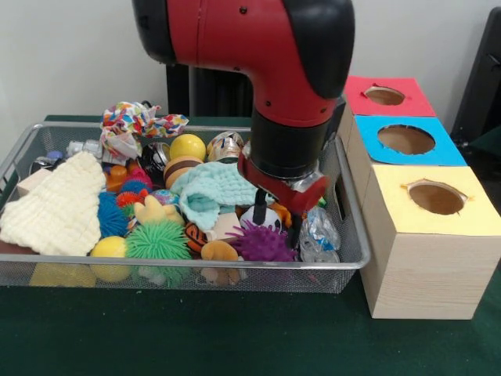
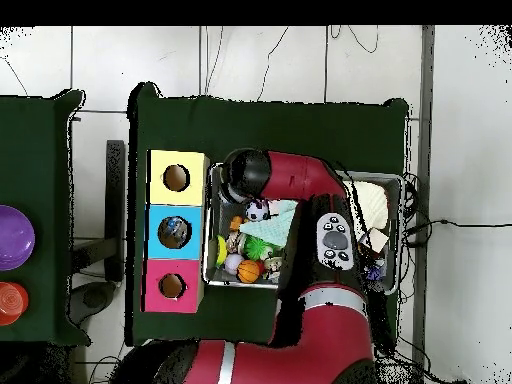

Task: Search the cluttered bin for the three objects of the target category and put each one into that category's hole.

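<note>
My arm point(image 1: 266, 47): red w/ black joints; my tool point(image 1: 275, 221) black, under a red collar. Surface point(image 1: 180, 337) dark green. Bin point(image 1: 196, 274) silver wire mesh. Boxes at right of frame, pale wood sides: yellow top point(image 1: 438, 227) lower right, blue top point(image 1: 376, 153) mid, red top point(image 1: 413, 100) upper right. In bin: cream waffle-textured cloth point(image 1: 55, 207) at left, mint cloth point(image 1: 211, 192) centre, multicolour confetti-print cloth point(image 1: 137, 121) upper left, yellow ball point(image 1: 188, 146), green spiky ball point(image 1: 159, 240), purple spiky ball point(image 1: 262, 244), blue spiky ball point(image 1: 111, 215), orange/black striped toy point(image 1: 196, 236), clear crinkly wrapper point(image 1: 317, 235) by bin's right end.
</note>
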`<move>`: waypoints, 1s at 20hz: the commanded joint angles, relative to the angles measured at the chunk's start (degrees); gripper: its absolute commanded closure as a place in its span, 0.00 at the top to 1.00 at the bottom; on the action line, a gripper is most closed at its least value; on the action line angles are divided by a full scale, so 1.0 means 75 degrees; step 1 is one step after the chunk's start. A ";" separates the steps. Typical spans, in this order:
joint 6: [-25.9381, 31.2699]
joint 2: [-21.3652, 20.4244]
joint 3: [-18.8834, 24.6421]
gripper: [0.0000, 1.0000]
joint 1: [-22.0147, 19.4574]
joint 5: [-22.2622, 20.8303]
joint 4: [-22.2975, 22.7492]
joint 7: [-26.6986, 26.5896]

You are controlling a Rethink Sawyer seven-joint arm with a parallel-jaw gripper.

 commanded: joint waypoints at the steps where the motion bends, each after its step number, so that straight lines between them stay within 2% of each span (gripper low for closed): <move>1: 0.0146 0.0148 0.0536 1.00 -0.0415 -0.0064 0.1067 -0.0331; 6: 0.0574 0.0200 0.0556 1.00 -0.0252 0.0026 0.0568 -0.0145; 12: 0.0726 0.0157 0.0636 1.00 0.0109 0.0192 0.0340 0.0158; 18: 0.1320 0.0082 0.0539 1.00 0.0339 0.0251 -0.0110 0.0251; 20: 0.1379 -0.0005 0.0509 1.00 0.0370 0.0279 -0.0036 0.0278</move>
